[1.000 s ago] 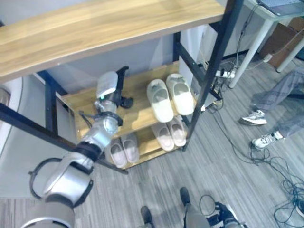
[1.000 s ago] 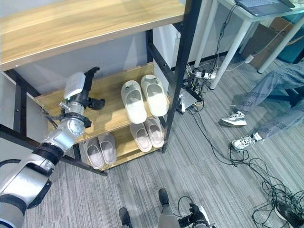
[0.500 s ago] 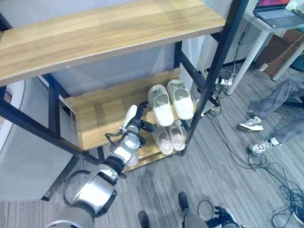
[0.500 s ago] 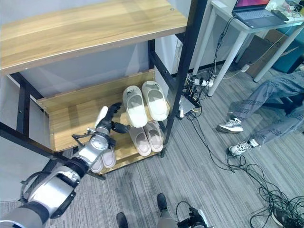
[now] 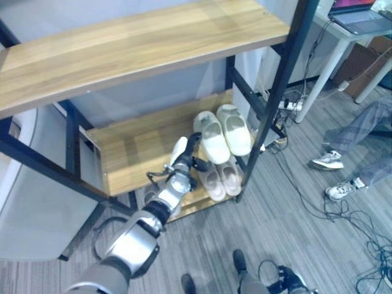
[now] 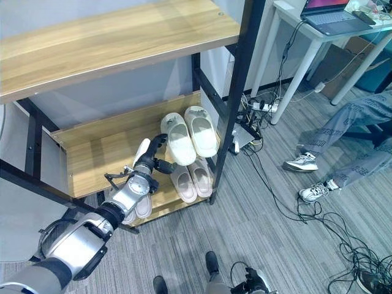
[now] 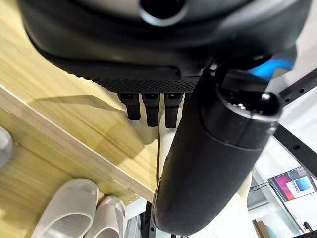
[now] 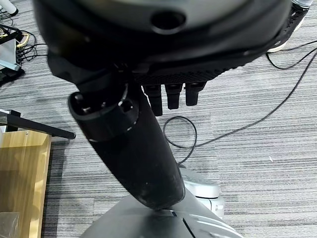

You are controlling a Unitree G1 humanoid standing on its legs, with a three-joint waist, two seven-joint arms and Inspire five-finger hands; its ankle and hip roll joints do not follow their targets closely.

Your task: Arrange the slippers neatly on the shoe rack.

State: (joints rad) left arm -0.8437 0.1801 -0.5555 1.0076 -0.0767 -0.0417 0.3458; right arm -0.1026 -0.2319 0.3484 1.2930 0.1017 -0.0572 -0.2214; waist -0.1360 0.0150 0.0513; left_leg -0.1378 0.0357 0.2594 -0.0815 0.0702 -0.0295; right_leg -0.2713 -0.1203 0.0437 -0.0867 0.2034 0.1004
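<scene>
Left hand (image 6: 149, 166) fingers (image 7: 147, 106) straight and relaxed, holding nothing, over the front edge of the middle shelf (image 5: 131, 150), just beside the white slipper pair (image 5: 223, 130) at that shelf's right end; can't tell if it touches the near slipper. Right hand (image 8: 133, 148) in its wrist view: fingers (image 8: 171, 95) straight, empty, over grey floor (image 8: 257, 163). White pair sits side by side, toes toward the back, slightly angled. Bottom shelf (image 6: 160, 195): a pinkish pair (image 6: 192, 177) under the white one, a second pale pair (image 6: 139, 207) further left, partly hidden behind the left arm. Rack (image 5: 277, 92) has black metal posts, wooden top shelf (image 5: 135, 49). Right of the rack: a desk (image 6: 318, 30) with a laptop (image 6: 327, 7), a person's legs and sneakers (image 6: 315, 177) on the floor.
</scene>
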